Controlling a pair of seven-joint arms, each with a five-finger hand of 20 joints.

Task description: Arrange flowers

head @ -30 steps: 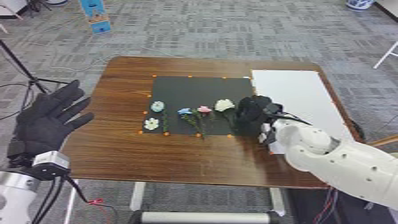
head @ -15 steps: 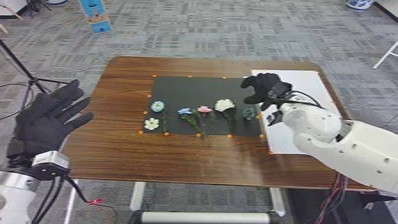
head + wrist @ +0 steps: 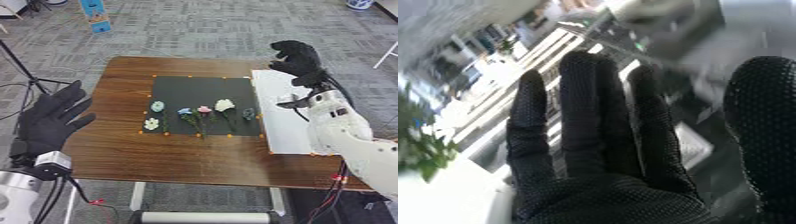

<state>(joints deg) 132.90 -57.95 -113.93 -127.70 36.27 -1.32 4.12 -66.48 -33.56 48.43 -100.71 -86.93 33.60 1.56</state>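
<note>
Held the right hand (image 3: pixel 298 57) raised at the upper right of the head view, wide, with fingers straight and thumb well apart in the right wrist view, and empty. Saw green leaves (image 3: pixel 425 150) beside it in the same wrist view. Had the right forearm (image 3: pixel 342 120) slanting down to the lower right, in front of part of the white sheet (image 3: pixel 289 135). Held the left hand (image 3: pixel 49 117) open at the left of the frame, fingers spread, across a bit of the table (image 3: pixel 169 160)'s left edge.

Found a black mat (image 3: pixel 200 85) at the centre, with orange dots round its border. Saw, lying on its left part, a pale blue flower (image 3: pixel 157 106) with a small white flower (image 3: pixel 151 123) just below; near the middle, a blue flower (image 3: pixel 185 111), a pink flower (image 3: pixel 204 109) and a big white rose (image 3: pixel 224 104) side by side; by the right border, a dark flower (image 3: pixel 249 114).

Noticed a black stand (image 3: pixel 19 62) at the upper left, a blue sign (image 3: pixel 94 15) at the top — and a blue-and-white vase (image 3: pixel 359 4) at the top right
</note>
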